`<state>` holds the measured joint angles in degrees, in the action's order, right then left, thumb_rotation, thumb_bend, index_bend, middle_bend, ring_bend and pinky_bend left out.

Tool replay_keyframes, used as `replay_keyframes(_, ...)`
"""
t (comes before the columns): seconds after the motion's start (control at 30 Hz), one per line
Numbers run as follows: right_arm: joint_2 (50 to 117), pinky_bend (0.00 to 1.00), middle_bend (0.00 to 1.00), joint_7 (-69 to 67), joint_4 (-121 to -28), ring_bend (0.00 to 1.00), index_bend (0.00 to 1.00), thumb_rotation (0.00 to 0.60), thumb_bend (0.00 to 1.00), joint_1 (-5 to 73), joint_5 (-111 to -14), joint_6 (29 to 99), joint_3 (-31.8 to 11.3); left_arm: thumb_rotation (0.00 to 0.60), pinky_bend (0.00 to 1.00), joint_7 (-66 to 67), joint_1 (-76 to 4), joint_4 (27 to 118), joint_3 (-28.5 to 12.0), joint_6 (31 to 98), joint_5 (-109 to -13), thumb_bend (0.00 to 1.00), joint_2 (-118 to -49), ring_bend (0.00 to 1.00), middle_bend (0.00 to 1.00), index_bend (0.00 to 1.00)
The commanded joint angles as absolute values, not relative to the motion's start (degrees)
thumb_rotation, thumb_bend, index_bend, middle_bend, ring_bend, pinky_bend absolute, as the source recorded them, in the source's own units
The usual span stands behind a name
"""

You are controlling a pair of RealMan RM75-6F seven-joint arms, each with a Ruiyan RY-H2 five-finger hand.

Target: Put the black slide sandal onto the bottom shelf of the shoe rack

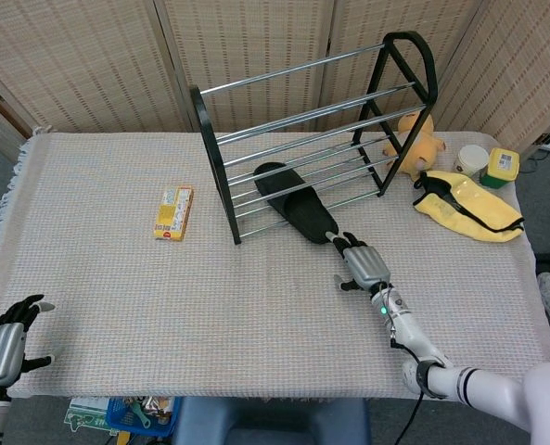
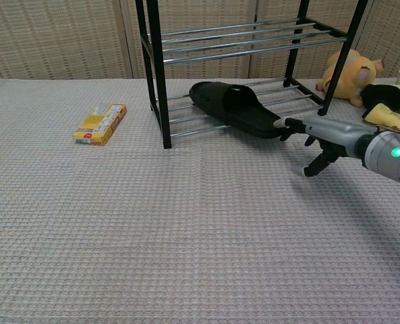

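Observation:
The black slide sandal (image 1: 296, 204) (image 2: 240, 109) lies slantwise, its toe end on the bottom rails of the shoe rack (image 1: 304, 120) (image 2: 226, 40) and its heel end jutting out in front. My right hand (image 1: 361, 263) (image 2: 324, 137) is low over the cloth with fingers spread, and its fingertips (image 2: 280, 123) touch the sandal's near heel end. It holds nothing. My left hand (image 1: 4, 347) hovers open at the table's near left edge, far from the rack; the chest view does not show it.
A yellow box (image 1: 173, 211) (image 2: 100, 123) lies left of the rack. A yellow plush toy (image 1: 415, 143) (image 2: 348, 71), a yellow-and-black cloth (image 1: 467, 206), a white cup (image 1: 471, 159) and a yellow-lidded jar (image 1: 501, 167) sit at the right. Folding screens stand behind.

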<state>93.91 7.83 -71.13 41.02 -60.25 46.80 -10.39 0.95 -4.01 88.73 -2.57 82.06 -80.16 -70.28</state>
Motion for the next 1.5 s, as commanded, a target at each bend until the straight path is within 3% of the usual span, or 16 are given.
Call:
replay_keyframes(0.03, 95.3, 0.17, 0.14, 8.7, -70.0, 0.00, 0.00, 0.600, 0.39, 42.2, -59.9, 46.0, -11.2, 0.600, 0.31, 0.9, -3.9, 88.6, -2.6, 82.1, -80.1, 0.17, -70.3, 0.20, 0.20, 0.32)
replay_keyframes(0.33, 97.2, 0.17, 0.14, 10.6, -68.5, 0.00, 0.00, 0.600, 0.39, 44.2, -58.5, 45.7, -12.7, 0.600, 0.31, 0.3, -3.6, 87.9, -2.6, 82.0, -79.6, 0.17, -70.3, 0.20, 0.20, 0.32)
replay_keyframes(0.5, 94.5, 0.17, 0.14, 11.5, -72.9, 0.00, 0.00, 0.600, 0.39, 42.6, -60.0, 47.9, -11.3, 0.600, 0.31, 0.0, -3.4, 87.5, -2.5, 81.9, -79.5, 0.17, -70.3, 0.20, 0.20, 0.32)
replay_keyframes(0.87, 78.3, 0.17, 0.14, 9.2, -88.2, 0.00, 0.00, 0.600, 0.38, 32.0, -70.9, 63.2, -6.7, 0.600, 0.31, -0.2, -3.8, 87.7, -3.2, 82.4, -80.0, 0.17, -70.2, 0.20, 0.20, 0.32)
replay_keyframes(1.03, 71.0, 0.17, 0.17, 6.5, -94.0, 0.00, 0.00, 0.600, 0.22, 26.2, -74.9, 70.4, -4.4, 0.600, 0.31, 0.3, -4.0, 88.9, -3.5, 83.1, -80.7, 0.17, -70.0, 0.20, 0.20, 0.32)
replay_keyframes(1.23, 65.9, 0.17, 0.18, 3.0, -94.7, 0.00, 0.00, 0.600, 0.16, 18.3, -80.4, 80.3, -1.1, 0.600, 0.31, 1.4, -4.4, 91.2, -3.4, 83.5, -82.0, 0.17, -69.9, 0.20, 0.20, 0.32)
replay_keyframes(1.5, 63.2, 0.09, 0.11, 0.3, -93.2, 0.00, 0.00, 0.600, 0.15, 11.3, -87.7, 88.4, 2.9, 0.600, 0.31, 3.0, -4.7, 93.7, -3.1, 84.5, -83.8, 0.17, -70.1, 0.20, 0.20, 0.31)
